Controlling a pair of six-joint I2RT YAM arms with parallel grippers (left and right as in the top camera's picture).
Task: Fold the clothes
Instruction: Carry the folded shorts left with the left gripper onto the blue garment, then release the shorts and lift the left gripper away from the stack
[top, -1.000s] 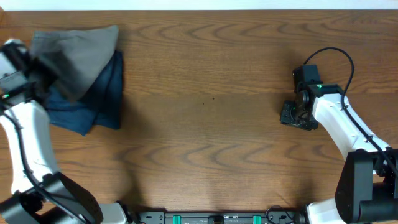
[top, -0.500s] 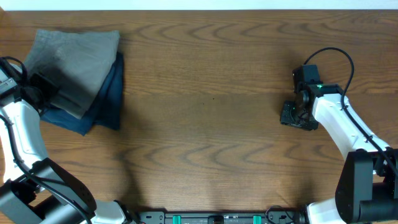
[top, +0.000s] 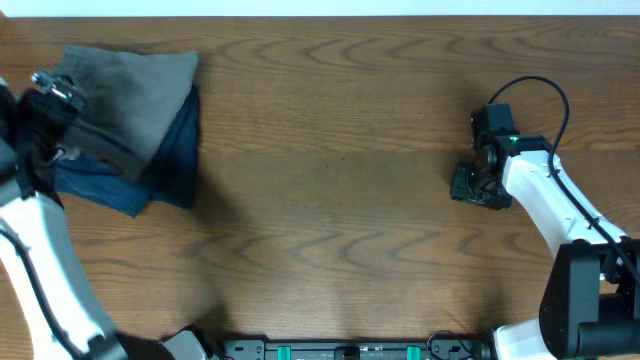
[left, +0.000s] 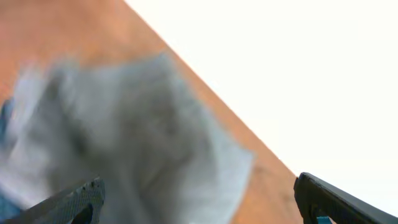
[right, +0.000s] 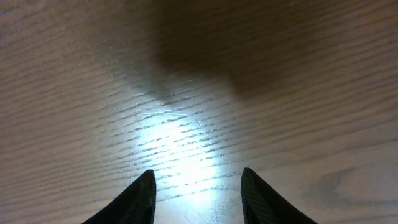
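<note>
The clothes, light grey shorts (top: 135, 90), lie folded at the table's far left corner, partly on top of a dark navy garment (top: 170, 160). My left gripper (top: 62, 105) hovers over their left edge. In the blurred left wrist view the grey fabric (left: 143, 137) lies below my left gripper (left: 199, 208), whose fingers (left: 74, 202) stand wide apart with nothing between them. My right gripper (top: 478, 185) points down at bare wood on the right side. In the right wrist view it (right: 198, 190) is open, its fingertips (right: 137, 196) just above the tabletop.
The navy garment sticks out below and to the right of the shorts. The wooden table (top: 330, 200) stretches between the two arms. Its far edge (top: 320, 15) runs close behind the shorts. A black cable (top: 540, 95) loops above the right wrist.
My left gripper has opened and let go of the grey shorts, which have settled flat onto the navy garment. The left arm has shifted over the pile's left edge. The right arm has not moved.
</note>
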